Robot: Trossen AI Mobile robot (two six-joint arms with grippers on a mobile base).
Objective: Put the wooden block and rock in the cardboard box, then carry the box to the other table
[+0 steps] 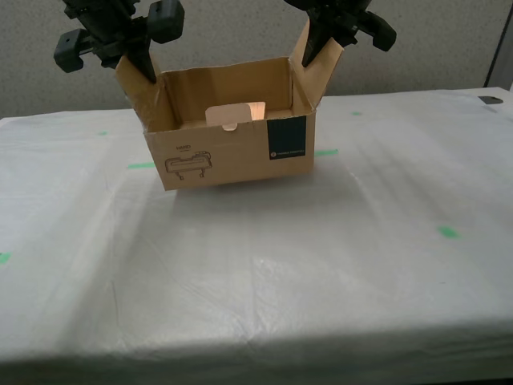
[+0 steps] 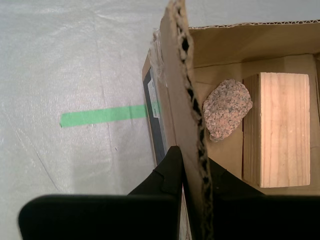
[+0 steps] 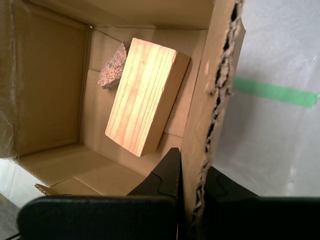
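The cardboard box (image 1: pixel 232 152) stands open-topped on or just above the white-sheeted table (image 1: pixel 321 265); I cannot tell if it touches. My first gripper (image 3: pixel 192 165) is shut on the side flap at the exterior view's left (image 1: pixel 138 76). My second gripper (image 2: pixel 192 165) is shut on the opposite flap (image 1: pixel 317 60), beside the teal label. Inside lie the wooden block (image 3: pixel 145 107) (image 2: pixel 280 130) and the speckled rock (image 2: pixel 227 107) (image 3: pixel 114 67), touching each other, the rock nearer my second gripper. The box front hides the rock but not all of the block in the exterior view.
Green tape marks lie on the sheeting on either side of the box (image 1: pixel 140 166) (image 1: pixel 325 152) and nearer the front (image 1: pixel 449 233). A grey partition wall (image 1: pixel 240 32) stands behind the table. A small dark object (image 1: pixel 490 100) sits at the far edge on the exterior view's right.
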